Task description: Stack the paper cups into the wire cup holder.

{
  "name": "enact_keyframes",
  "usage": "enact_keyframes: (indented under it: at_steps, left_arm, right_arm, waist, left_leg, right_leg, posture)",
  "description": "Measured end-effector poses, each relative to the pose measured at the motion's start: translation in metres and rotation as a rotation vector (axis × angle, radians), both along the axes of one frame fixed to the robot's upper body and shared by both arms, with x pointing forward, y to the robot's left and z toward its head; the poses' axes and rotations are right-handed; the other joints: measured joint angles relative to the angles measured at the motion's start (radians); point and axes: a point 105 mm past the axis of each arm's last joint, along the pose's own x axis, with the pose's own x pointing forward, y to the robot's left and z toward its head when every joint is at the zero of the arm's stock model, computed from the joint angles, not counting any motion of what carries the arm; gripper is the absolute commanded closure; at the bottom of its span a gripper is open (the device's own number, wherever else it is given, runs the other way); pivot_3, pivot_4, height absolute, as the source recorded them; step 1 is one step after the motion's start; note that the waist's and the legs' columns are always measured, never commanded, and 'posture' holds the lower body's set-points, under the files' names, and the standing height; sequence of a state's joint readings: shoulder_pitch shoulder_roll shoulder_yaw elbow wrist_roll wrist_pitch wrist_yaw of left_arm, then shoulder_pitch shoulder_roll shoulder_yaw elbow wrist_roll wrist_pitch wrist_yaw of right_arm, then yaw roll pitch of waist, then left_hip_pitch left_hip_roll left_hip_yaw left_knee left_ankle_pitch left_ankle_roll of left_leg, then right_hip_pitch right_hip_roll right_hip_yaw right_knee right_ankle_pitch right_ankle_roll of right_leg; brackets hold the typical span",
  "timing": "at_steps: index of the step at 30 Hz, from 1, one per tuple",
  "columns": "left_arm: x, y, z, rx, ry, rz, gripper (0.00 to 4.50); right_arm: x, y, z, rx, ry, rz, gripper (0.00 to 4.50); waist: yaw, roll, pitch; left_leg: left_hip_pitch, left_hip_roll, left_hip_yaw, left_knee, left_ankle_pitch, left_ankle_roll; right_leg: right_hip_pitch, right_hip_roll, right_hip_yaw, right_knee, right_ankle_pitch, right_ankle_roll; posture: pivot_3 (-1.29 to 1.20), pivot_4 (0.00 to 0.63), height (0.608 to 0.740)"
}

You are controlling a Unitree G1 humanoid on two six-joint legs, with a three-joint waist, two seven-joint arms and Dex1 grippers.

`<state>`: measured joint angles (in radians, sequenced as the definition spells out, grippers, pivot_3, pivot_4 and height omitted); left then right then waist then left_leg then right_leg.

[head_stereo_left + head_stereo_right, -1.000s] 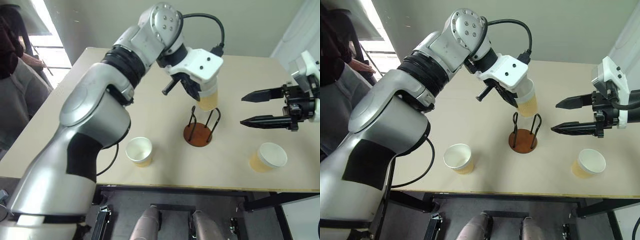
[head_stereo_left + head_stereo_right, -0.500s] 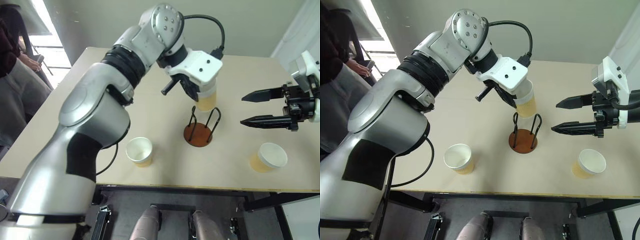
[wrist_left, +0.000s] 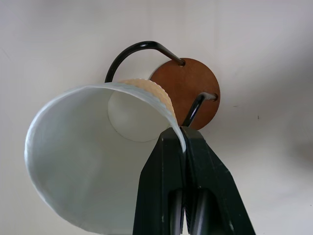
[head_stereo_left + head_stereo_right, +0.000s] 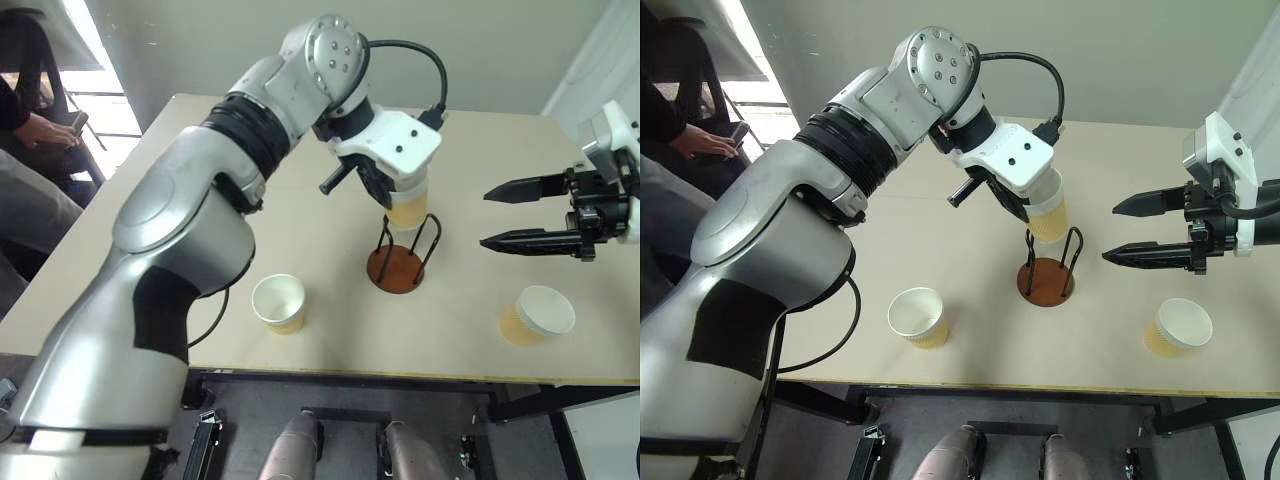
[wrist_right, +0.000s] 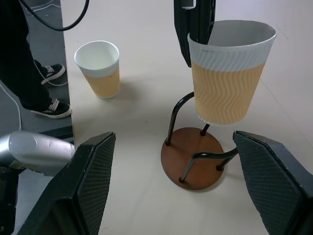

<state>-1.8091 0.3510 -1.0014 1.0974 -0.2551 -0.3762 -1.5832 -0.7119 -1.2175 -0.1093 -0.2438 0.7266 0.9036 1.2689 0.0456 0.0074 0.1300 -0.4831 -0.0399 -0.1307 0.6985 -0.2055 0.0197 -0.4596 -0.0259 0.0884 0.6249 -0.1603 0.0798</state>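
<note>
Left gripper (image 3: 185, 142) pinches paper cup (image 5: 229, 73) rim over wire cup holder (image 5: 193, 154) | risk: tilted cup snags a loop | right gripper (image 4: 492, 218) open, idle

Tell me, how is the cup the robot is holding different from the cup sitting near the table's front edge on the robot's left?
The held cup is up in the air above the wire stand; the left cup stands on the table. The held cup is pinched at its rim by the left fingers; nothing touches the left cup. Both are tan outside, white inside, mouths up.
</note>
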Motion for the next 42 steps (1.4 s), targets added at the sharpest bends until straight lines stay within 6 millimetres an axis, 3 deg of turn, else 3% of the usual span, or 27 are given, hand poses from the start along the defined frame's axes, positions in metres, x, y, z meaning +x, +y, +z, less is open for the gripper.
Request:
enact_keyframes:
  at_steps: [7, 8, 11, 20, 21, 26, 28, 31, 35, 38, 40, 42]
  left_arm:
    - [-0.001, -0.003, -0.002, 0.006, -0.001, -0.015, 4.47]
    - [-0.001, -0.003, -0.003, 0.011, 0.002, -0.014, 4.29]
    - [-0.003, -0.005, -0.006, 0.015, 0.021, -0.016, 3.54]
    - [-0.005, -0.007, -0.008, 0.012, 0.035, -0.028, 0.21]
    - [-0.005, -0.007, -0.007, 0.006, 0.036, -0.028, 0.06]
    - [-0.014, -0.030, 0.024, -0.294, 0.153, -0.035, 0.06]
    - [-0.013, -0.029, 0.038, -0.405, 0.180, -0.022, 0.06]
    - [0.001, 0.002, 0.050, -0.539, 0.242, 0.094, 0.06]
    - [0.019, 0.056, 0.031, -0.565, 0.308, 0.279, 0.06]
    - [0.019, 0.092, 0.024, -0.572, 0.373, 0.403, 0.06]
    - [0.015, 0.105, 0.028, -0.593, 0.401, 0.438, 0.06]
    - [0.009, 0.102, 0.033, -0.600, 0.415, 0.419, 0.06]
  right_arm:
    - [0.000, 0.000, -0.002, 0.003, 0.008, 0.001, 0.59]
    - [0.000, 0.000, -0.002, 0.004, 0.009, 0.000, 0.59]
    - [-0.001, 0.000, -0.003, 0.007, 0.011, 0.000, 0.59]
    - [-0.001, 0.000, -0.003, 0.006, 0.007, -0.010, 0.59]
    - [0.000, 0.000, -0.003, 0.006, 0.005, -0.011, 0.59]
    - [0.002, -0.004, -0.004, 0.002, -0.015, -0.039, 0.59]
    - [0.003, -0.007, -0.010, 0.001, 0.000, -0.071, 0.59]
    - [-0.001, -0.007, -0.017, 0.026, 0.062, -0.115, 0.59]
    - [-0.013, -0.004, -0.024, 0.028, 0.111, -0.116, 0.59]
    - [-0.022, -0.007, -0.037, -0.023, 0.166, -0.122, 0.59]
    - [-0.026, -0.008, -0.042, -0.048, 0.190, -0.117, 0.59]
    - [-0.032, -0.011, -0.048, -0.096, 0.198, -0.106, 0.59]
  waist:
    - [0.000, 0.000, 0.000]
    - [0.000, 0.000, 0.000]
    - [0.001, 0.000, 0.000]
    - [0.001, 0.000, 0.000]
    - [0.001, 0.000, 0.000]
    - [0.004, 0.000, 0.000]
    - [0.003, 0.000, 0.000]
    - [-0.004, 0.004, -0.001]
    - [-0.009, 0.005, -0.002]
    - [-0.008, 0.005, -0.002]
    - [-0.005, 0.005, -0.002]
    - [0.009, 0.005, -0.002]
  left_leg:
    - [0.000, 0.000, 0.000, 0.000, 0.000, 0.000]
    - [0.000, 0.000, 0.000, 0.000, 0.000, 0.000]
    - [0.000, 0.000, 0.000, 0.000, 0.000, 0.000]
    - [0.000, 0.000, 0.000, 0.000, 0.000, 0.000]
    - [0.000, 0.000, 0.000, 0.000, 0.000, 0.000]
    - [-0.002, 0.000, 0.000, 0.000, 0.000, 0.000]
    - [-0.002, 0.000, 0.001, 0.000, 0.000, 0.001]
    - [0.000, 0.001, 0.003, -0.002, -0.001, 0.001]
    - [0.002, 0.001, 0.004, -0.003, -0.001, 0.001]
    - [-0.002, 0.001, 0.003, 0.000, -0.001, 0.000]
    - [-0.004, 0.000, 0.002, 0.001, -0.001, 0.000]
    - [-0.004, -0.003, 0.002, 0.001, -0.001, 0.000]
  right_leg:
    - [0.000, 0.000, 0.000, 0.000, 0.000, 0.000]
    - [0.000, 0.000, 0.000, 0.000, 0.000, 0.000]
    - [0.000, 0.000, 0.000, 0.000, 0.001, 0.001]
    - [0.000, 0.000, 0.000, 0.000, 0.003, 0.005]
    - [0.000, 0.000, 0.000, 0.000, 0.003, 0.005]
    - [0.000, 0.000, 0.000, -0.002, 0.001, 0.002]
    - [0.000, 0.000, 0.000, -0.004, 0.001, 0.003]
    - [-0.001, 0.002, 0.000, -0.004, 0.002, 0.005]
    - [-0.001, 0.003, -0.001, -0.001, 0.001, 0.006]
    - [-0.004, 0.002, -0.001, 0.000, -0.003, 0.000]
    - [-0.005, 0.001, -0.002, 0.000, -0.003, -0.001]
    - [-0.004, 0.001, -0.003, 0.000, -0.003, -0.001]
  posture:
    - [0.00, 0.150, 0.740]
    - [0.00, 0.150, 0.740]
    - [0.00, 0.150, 0.740]
    - [0.00, 0.150, 0.740]
    - [0.00, 0.150, 0.740]
    - [0.00, 0.150, 0.740]
    - [0.00, 0.150, 0.740]
    - [0.00, 0.150, 0.740]
    - [0.00, 0.150, 0.740]
    - [0.00, 0.150, 0.740]
    - [0.00, 0.150, 0.740]
    - [0.00, 0.150, 0.740]
